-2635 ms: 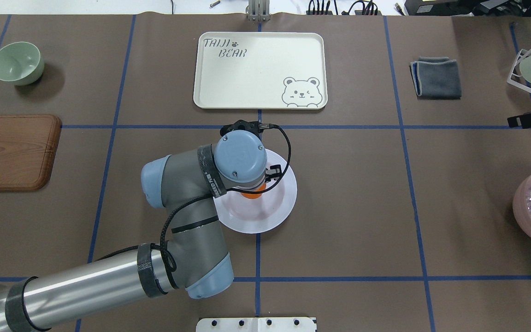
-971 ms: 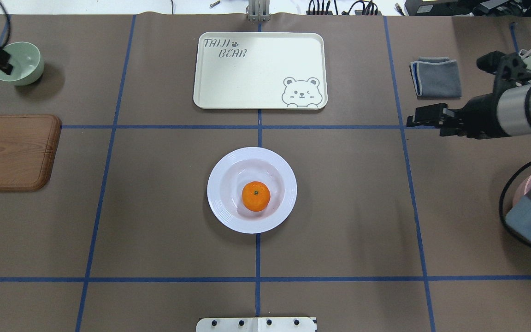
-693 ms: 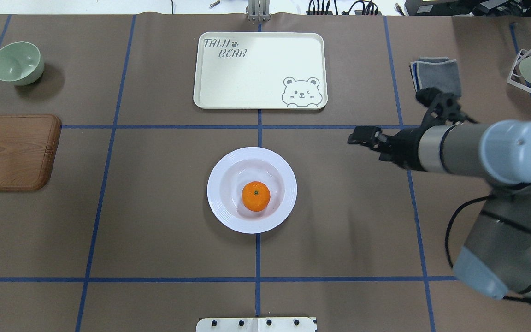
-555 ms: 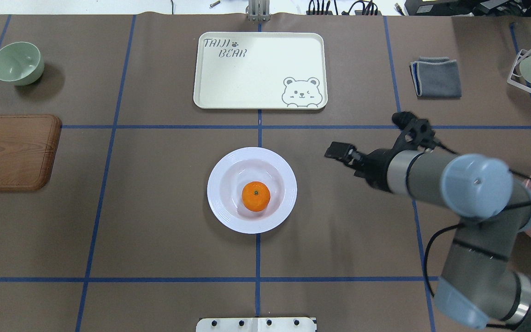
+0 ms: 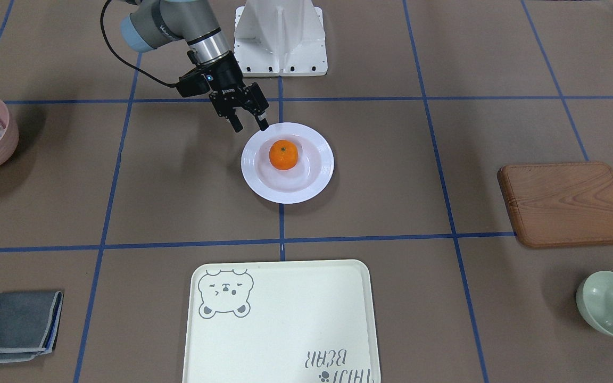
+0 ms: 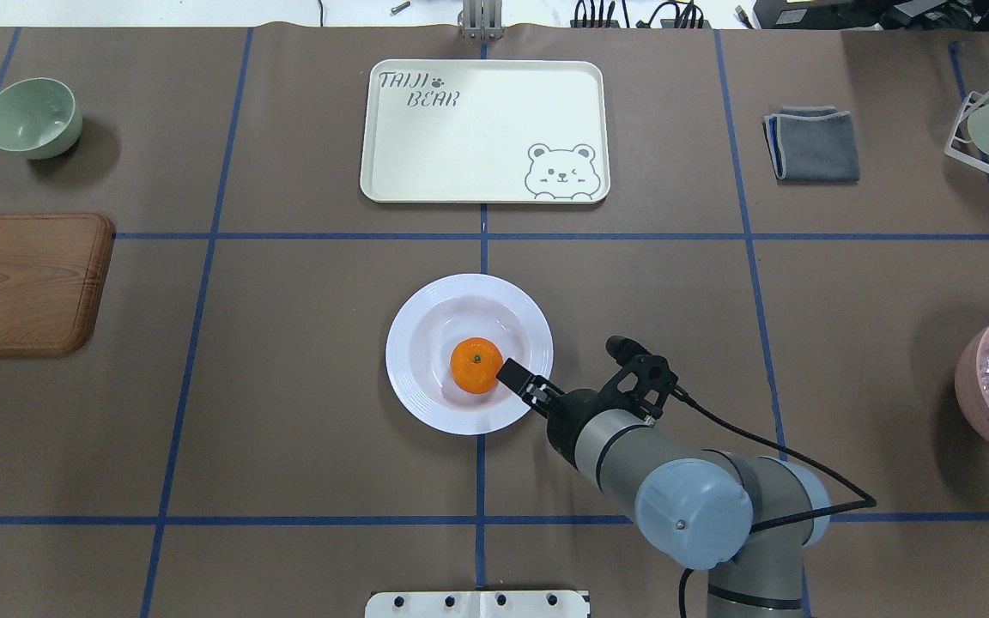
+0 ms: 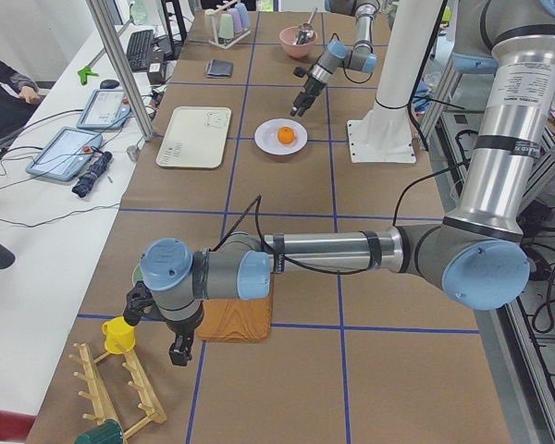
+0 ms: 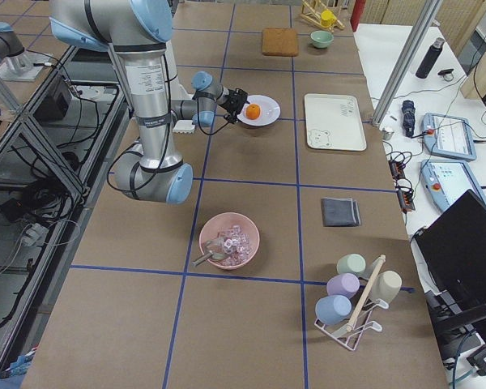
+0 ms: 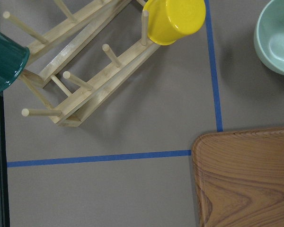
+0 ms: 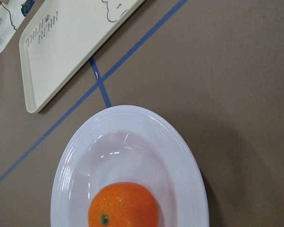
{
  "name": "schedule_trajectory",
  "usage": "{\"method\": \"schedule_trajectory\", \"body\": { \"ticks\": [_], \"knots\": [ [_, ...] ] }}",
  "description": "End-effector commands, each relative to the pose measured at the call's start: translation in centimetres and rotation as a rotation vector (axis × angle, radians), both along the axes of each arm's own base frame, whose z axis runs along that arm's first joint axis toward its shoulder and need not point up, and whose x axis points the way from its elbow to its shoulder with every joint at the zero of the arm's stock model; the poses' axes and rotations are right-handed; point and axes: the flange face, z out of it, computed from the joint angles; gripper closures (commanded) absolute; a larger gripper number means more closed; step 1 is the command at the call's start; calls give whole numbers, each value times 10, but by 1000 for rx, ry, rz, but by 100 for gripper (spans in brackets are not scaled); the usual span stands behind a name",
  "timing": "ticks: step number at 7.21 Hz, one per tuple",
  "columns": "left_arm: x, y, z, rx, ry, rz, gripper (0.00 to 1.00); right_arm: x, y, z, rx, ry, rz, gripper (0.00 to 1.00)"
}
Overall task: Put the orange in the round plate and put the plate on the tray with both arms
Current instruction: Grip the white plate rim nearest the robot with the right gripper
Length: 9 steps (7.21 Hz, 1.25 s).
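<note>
A small bright-orange mandarin-like orange [image 5: 283, 155] sits in the sunken centre of the white round plate with the wide ridged rim [image 5: 287, 196], which rests flat on the brown table cover. The right gripper [image 5: 251, 127] hangs at this plate's rim on the robot's right, its two black fingers [image 5: 237, 126] spread apart and holding nothing. From overhead one finger reaches in over the rim to just beside the orange. It does not touch the plate. The large pale cream rectangular tray with the grey bear drawing [image 5: 285, 319] lies apart from the plate, on the side away from the robot, with nothing on it. The left gripper [image 7: 180, 351] is far from the plate, beyond the brown wooden board [image 5: 567, 202], near a bamboo peg rack [image 9: 80, 71] carrying a yellow cup [image 9: 173, 19]. I cannot tell whether its claw is spread or clenched.
</note>
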Motion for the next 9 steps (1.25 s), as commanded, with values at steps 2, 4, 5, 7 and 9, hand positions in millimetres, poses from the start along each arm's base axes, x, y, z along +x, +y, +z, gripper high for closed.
{"method": "schedule_trajectory", "body": {
  "ticks": [2,4,5,7,9],
  "knots": [
    [0,4,4,-12,1,-3,1,-35,-9,11,-4,48,23,5],
    [1,3,4,-8,2,-1,1,-36,-24,-4,-6,26,47,18],
    [0,4,3,-7,2,-3,1,-44,-32,-2,-29,23,63,44],
    [1,3,4,-11,3,-5,1,-44,-35,-2,-28,23,64,66],
    [1,3,3,-6,2,-6,1,-36,-38,-3,-22,16,65,64]
  ]
}}
